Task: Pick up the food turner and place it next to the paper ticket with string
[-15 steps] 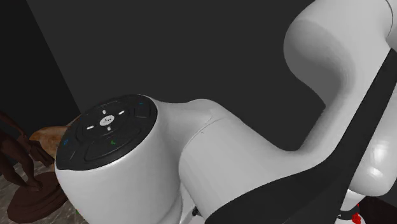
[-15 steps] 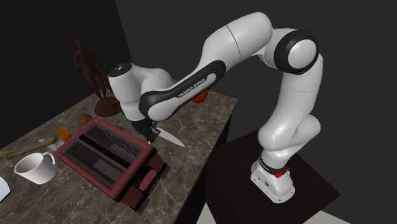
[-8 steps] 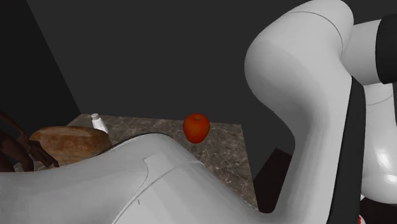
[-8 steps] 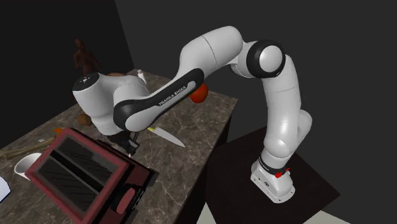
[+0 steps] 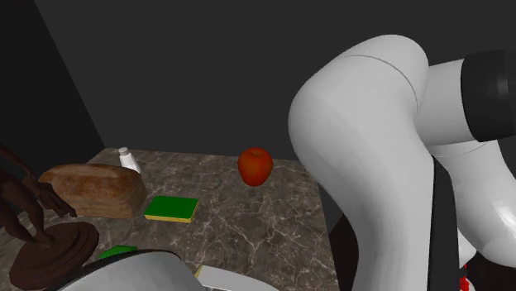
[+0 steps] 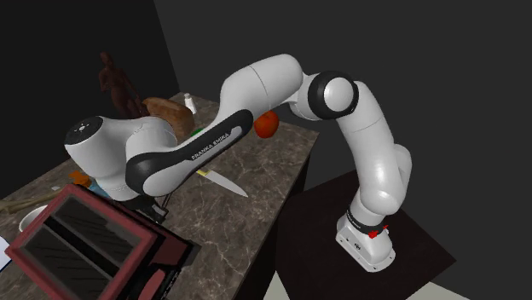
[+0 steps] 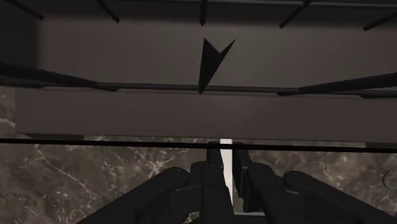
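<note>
The food turner (image 6: 78, 243) is a red-framed rack with dark panels. It hangs tilted above the marble counter (image 6: 264, 166) at the second exterior view's lower left. My gripper (image 6: 161, 203) reaches down under the white hand to the rack's near edge. In the wrist view the fingers (image 7: 210, 175) stand close together, shut, with the gripper (image 7: 224, 167) at the rack's dark wired panels (image 7: 127, 63); a thin pale strip shows between them. A small pale corner (image 6: 2, 249) at the counter's left end may be the paper ticket; I cannot tell.
On the counter are a red apple (image 5: 255, 165), a bread loaf (image 5: 93, 189), a green sponge (image 5: 172, 207), a small white bottle (image 5: 127, 159) and a brown figurine (image 6: 115, 81). A knife (image 6: 223, 181) lies behind the arm. A white cup (image 6: 30, 220) peeks from behind the rack.
The arm has swung toward the second exterior view's lower left, lifting and tilting the red rack off the counter. In the shoulder view the arm has dropped away, uncovering apple, loaf and sponge.
</note>
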Robot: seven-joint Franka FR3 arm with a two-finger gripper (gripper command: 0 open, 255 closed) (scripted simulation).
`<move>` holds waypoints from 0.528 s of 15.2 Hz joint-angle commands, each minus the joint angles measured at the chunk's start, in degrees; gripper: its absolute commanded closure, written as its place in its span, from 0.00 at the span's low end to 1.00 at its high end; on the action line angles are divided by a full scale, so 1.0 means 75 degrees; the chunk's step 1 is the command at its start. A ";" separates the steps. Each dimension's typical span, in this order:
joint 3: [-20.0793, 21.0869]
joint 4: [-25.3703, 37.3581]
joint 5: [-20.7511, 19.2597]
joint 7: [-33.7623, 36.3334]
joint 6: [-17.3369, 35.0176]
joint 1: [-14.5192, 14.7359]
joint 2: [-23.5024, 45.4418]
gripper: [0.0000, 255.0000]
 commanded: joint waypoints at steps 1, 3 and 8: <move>-0.0043 -0.0126 -0.0061 0.0037 0.0169 0.0003 0.0085 1.00; -0.0089 -0.0244 -0.0125 0.0085 0.0323 0.0000 0.0150 1.00; -0.0217 -0.0498 -0.0298 0.0207 0.0691 0.0013 0.0335 1.00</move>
